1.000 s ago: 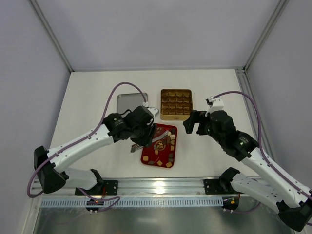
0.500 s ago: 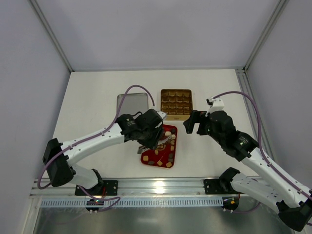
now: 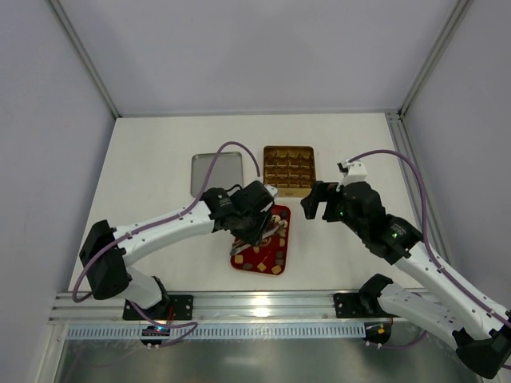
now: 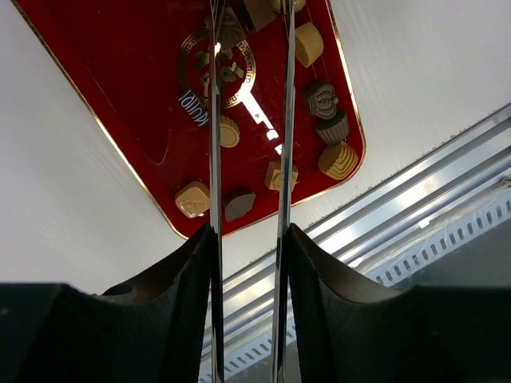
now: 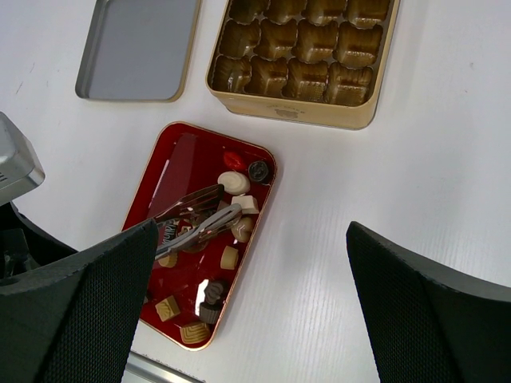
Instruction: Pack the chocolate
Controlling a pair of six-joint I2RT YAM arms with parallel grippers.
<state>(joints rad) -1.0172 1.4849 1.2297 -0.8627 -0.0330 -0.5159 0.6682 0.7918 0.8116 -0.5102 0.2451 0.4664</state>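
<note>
Several small chocolates [image 5: 229, 257], tan, cream and dark brown, lie in a red tray [image 5: 180, 163]. My left gripper [image 3: 254, 227] is shut on metal tongs [image 5: 196, 215] over the tray. The tong tips reach among the pieces near a cream square, slightly apart, with nothing clearly between them. In the left wrist view the tong blades [image 4: 214, 159] run between my fingers [image 4: 184, 303] above the tray [image 4: 120, 96] and chocolates [image 4: 274, 174]. My right gripper [image 3: 319, 199] hangs open and empty above the table, just right of the tray [image 3: 237, 259].
A square gold tin [image 3: 288, 168] with gridded compartments stands behind the tray; it also shows in the right wrist view [image 5: 287, 110]. Its grey lid [image 3: 216, 173] lies to the tin's left. An aluminium rail [image 3: 263, 303] runs along the near table edge.
My left arm has moved down and slightly right, lowering the tongs over the tray. The right arm has not moved.
</note>
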